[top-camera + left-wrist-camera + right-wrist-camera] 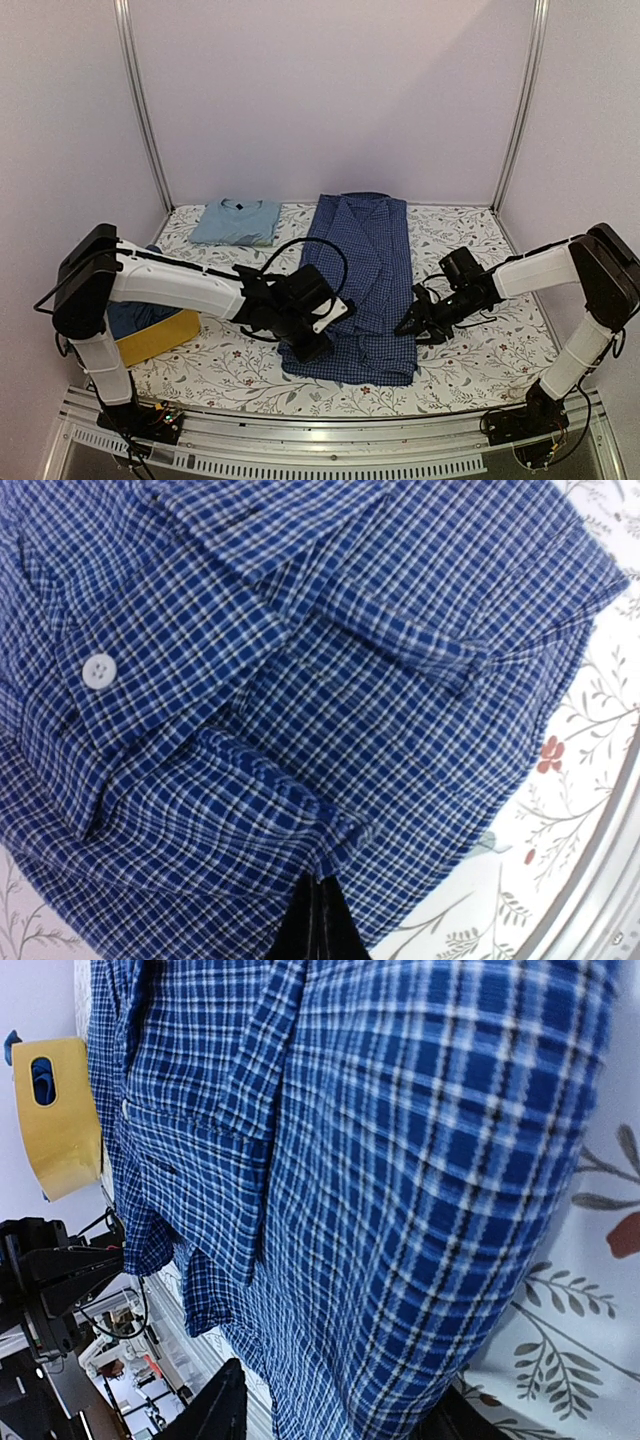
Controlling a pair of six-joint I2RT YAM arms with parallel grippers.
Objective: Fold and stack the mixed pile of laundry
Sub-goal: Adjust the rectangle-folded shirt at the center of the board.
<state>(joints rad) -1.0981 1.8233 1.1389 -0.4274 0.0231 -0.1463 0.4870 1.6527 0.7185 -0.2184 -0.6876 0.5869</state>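
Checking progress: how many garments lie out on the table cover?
2: a folded light blue T-shirt far left, a checked shirt mid-table. More dark blue cloth sits in the yellow basket, partly hidden.

Left arm (pixel 170 280): stretches to the right, wrist low.
Left gripper (pixel 312 348): points down, jaws closed, pinching a fold of the shirt (pixel 365 250).
Right arm (pixel 540 268): reaches to the left, elbow raised.
Right gripper (pixel 410 327): low, fingers (pixel 222 1408) apart.

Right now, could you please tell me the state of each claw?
Left claw: closed, apparently pinching the checked shirt.
Right claw: open, fingers astride the shirt's edge.
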